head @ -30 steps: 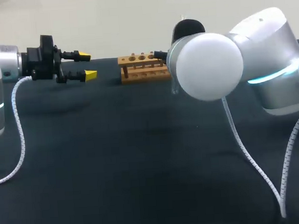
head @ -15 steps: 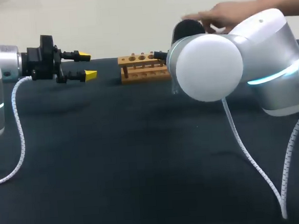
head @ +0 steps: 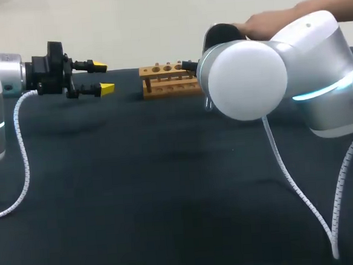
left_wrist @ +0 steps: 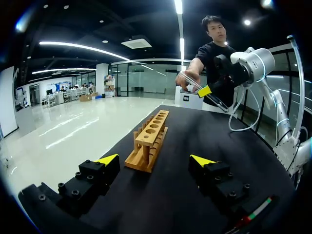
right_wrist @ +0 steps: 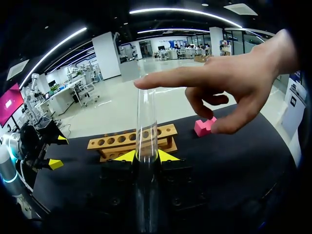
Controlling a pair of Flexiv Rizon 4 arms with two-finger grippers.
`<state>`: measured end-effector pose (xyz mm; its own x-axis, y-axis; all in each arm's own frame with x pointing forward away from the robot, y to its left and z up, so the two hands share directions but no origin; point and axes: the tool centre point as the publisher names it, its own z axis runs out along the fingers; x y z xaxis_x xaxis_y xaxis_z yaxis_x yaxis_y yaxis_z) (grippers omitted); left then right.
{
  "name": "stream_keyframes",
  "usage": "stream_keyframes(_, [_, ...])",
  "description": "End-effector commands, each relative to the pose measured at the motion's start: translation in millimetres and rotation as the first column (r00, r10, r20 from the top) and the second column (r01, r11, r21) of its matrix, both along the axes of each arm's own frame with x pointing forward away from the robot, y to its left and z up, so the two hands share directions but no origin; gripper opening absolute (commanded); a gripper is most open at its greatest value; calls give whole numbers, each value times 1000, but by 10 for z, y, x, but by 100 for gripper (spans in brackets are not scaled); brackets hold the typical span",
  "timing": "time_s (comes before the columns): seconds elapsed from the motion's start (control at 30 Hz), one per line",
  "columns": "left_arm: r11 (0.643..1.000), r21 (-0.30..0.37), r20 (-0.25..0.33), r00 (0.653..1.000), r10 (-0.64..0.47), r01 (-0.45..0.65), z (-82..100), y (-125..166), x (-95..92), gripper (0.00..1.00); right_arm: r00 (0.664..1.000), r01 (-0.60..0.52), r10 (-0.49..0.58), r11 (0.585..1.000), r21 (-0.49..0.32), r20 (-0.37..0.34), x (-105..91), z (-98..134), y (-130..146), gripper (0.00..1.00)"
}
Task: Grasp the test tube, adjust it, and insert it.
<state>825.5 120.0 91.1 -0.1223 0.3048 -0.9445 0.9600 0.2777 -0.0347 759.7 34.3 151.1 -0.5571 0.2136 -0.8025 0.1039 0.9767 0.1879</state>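
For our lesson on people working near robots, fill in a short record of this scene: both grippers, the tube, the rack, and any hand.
left gripper: open, empty, off to one side of the rack
right gripper: shut on tube
tube: clear, held tilted, not in the rack
rack: wooden, on the table, no tubes in it
hand: a person's, reaching over the table, index finger at the tube's top
block: pink, near the rack's end
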Motion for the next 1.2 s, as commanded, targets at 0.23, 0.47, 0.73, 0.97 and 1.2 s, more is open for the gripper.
stream_keyframes(0.23, [1000, -3, 6, 1000, 3, -3, -10, 6, -20, 100, 1000, -1, 1, 1000, 2, 6, -9, -3, -4, 0])
stream_keyframes(0.47, [1000, -3, 6, 1000, 3, -3, -10, 6, -20, 100, 1000, -1, 1, 1000, 2, 6, -9, -3, -4, 0])
stream_keyframes(0.73, [1000, -3, 6, 1000, 3, -3, -10, 6, -20, 100, 999, -50, 50, 998, -38, -20, 96, -110, 54, 0])
stream_keyframes(0.97, [1000, -3, 6, 1000, 3, -3, -10, 6, -20, 100, 992, -111, 107, 992, -65, -68, 202, -220, 146, 0])
stream_keyframes(1.2, [1000, -3, 6, 1000, 3, -3, -10, 6, -20, 100, 983, -157, 149, 985, -70, -110, 374, -400, 246, 0])
